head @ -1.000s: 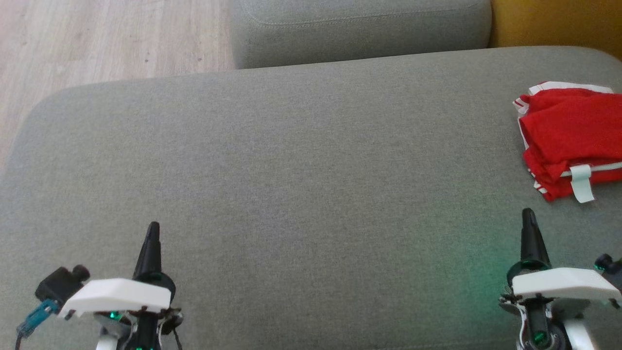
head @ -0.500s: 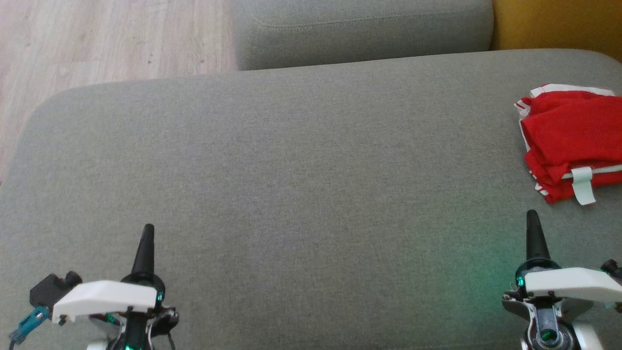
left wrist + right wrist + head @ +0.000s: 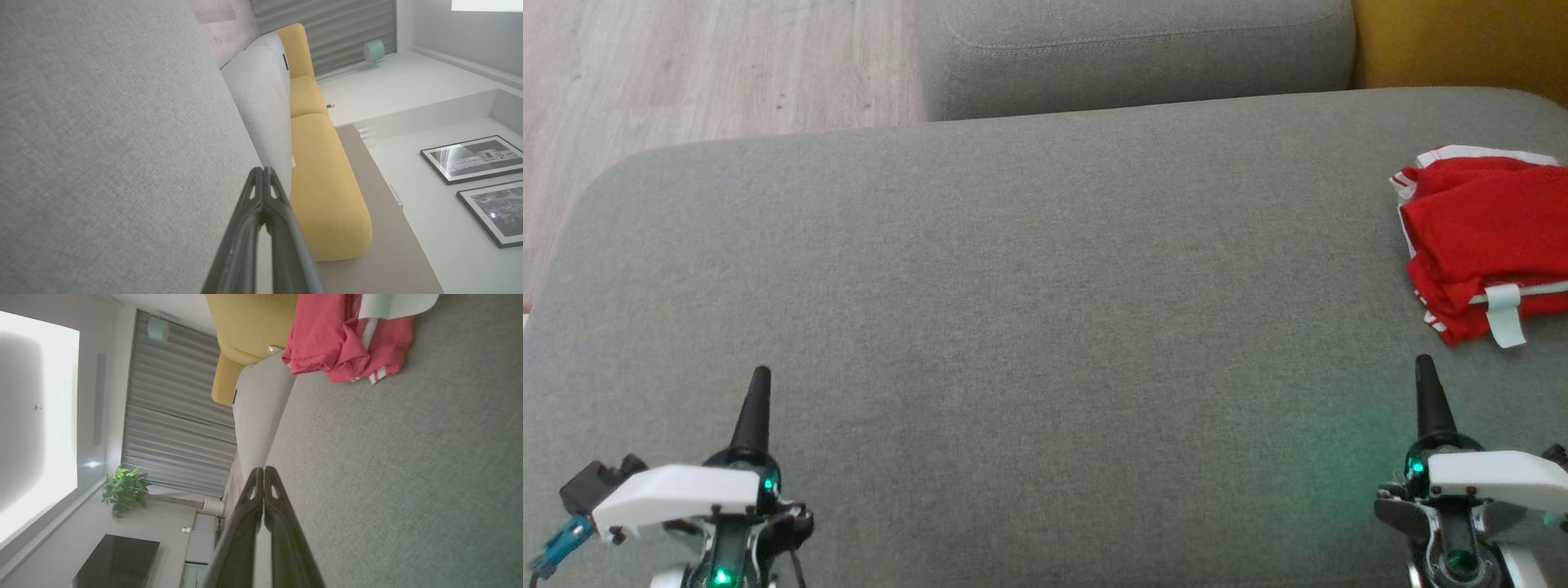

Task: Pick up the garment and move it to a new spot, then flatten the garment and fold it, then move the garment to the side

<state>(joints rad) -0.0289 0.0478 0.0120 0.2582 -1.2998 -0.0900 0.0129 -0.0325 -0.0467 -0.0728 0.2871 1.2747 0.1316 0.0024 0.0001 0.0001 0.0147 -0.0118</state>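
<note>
Right gripper [image 3: 1423,366] and left gripper [image 3: 760,376] both pressed together, empty; garment [image 3: 1478,245] lies folded at the right edge of the cushion [image 3: 1013,286], near the right fingertip, so task looks done: park arms without brushing the fold.

The left gripper [image 3: 263,173] rises from bottom centre, its fingers [image 3: 239,241] pressed together. A grey cushion [image 3: 102,143] spans the left, with a yellow sofa [image 3: 322,175] at centre and framed pictures [image 3: 474,159] at right.
</note>
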